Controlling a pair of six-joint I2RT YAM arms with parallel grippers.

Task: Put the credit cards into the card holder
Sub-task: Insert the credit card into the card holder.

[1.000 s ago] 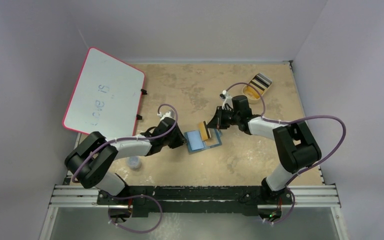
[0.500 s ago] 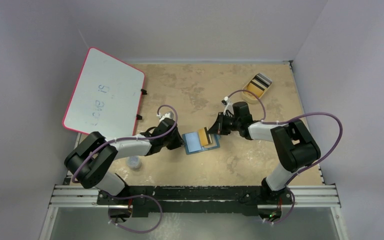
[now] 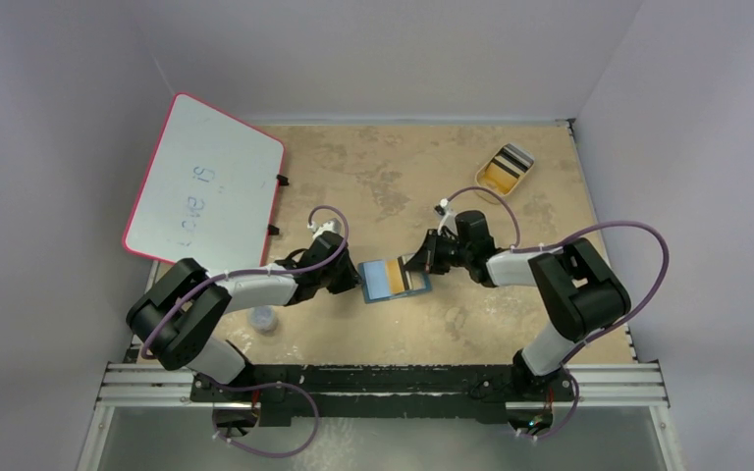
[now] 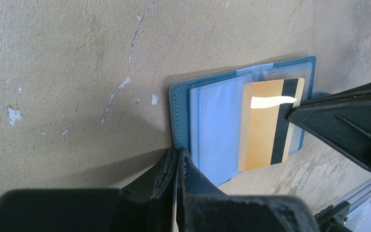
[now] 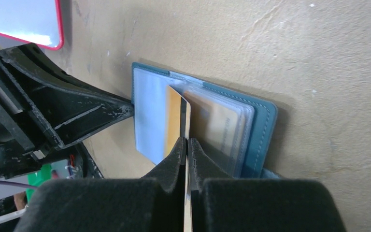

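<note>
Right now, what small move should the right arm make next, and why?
Probably push the card a little toward the spine of the holder. The right gripper is shut on the card's striped end. The card lies over the holder's right page, and I cannot tell that it is seated in a pocket. The left gripper, shut, rests against the holder's left edge, so it can brace the push.

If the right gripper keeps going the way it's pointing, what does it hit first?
Probably the open card holder; the card it grips overlaps the pockets. Beyond lies the left gripper; depth is unclear.
</note>
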